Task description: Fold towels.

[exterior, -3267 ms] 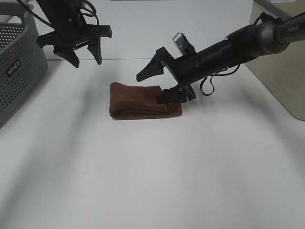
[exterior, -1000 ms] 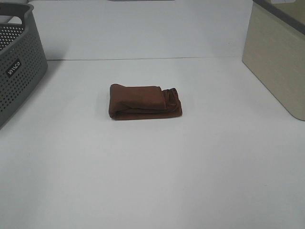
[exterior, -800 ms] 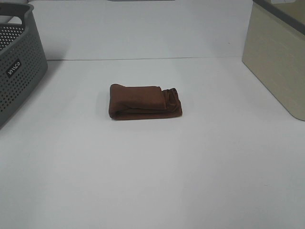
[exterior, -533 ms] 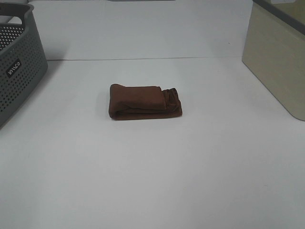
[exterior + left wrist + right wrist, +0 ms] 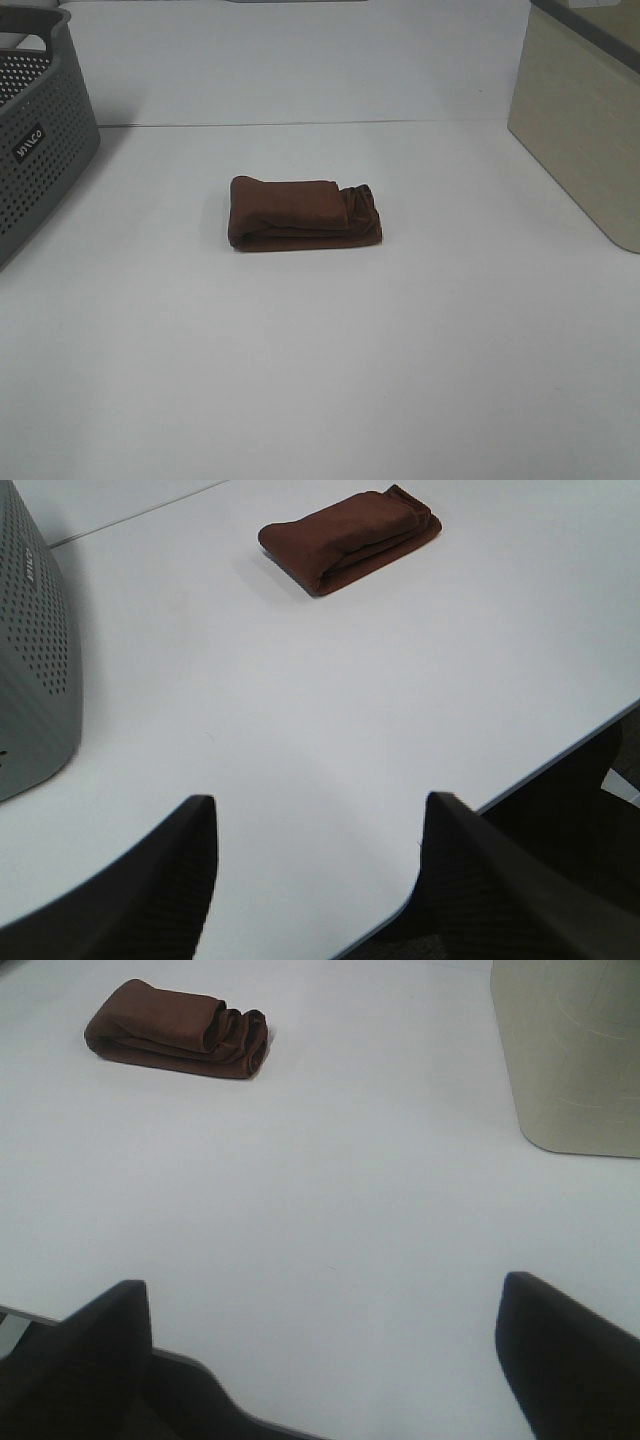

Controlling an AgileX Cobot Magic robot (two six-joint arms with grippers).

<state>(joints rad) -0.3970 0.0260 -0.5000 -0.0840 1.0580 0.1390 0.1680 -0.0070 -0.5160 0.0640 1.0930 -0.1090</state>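
A brown towel lies folded into a small rectangle on the white table, a little left of centre. It also shows far off in the left wrist view and in the right wrist view. Neither arm shows in the exterior high view. My left gripper is open and empty above the table's near edge, well away from the towel. My right gripper is open and empty, also over the near edge.
A grey perforated basket stands at the table's left side and shows in the left wrist view. A beige bin stands at the right and shows in the right wrist view.
3.3 s ago both arms were over the table, the right gripper at the towel's right end. They have since pulled back out of the exterior view. Nothing on the table has moved in the last second.
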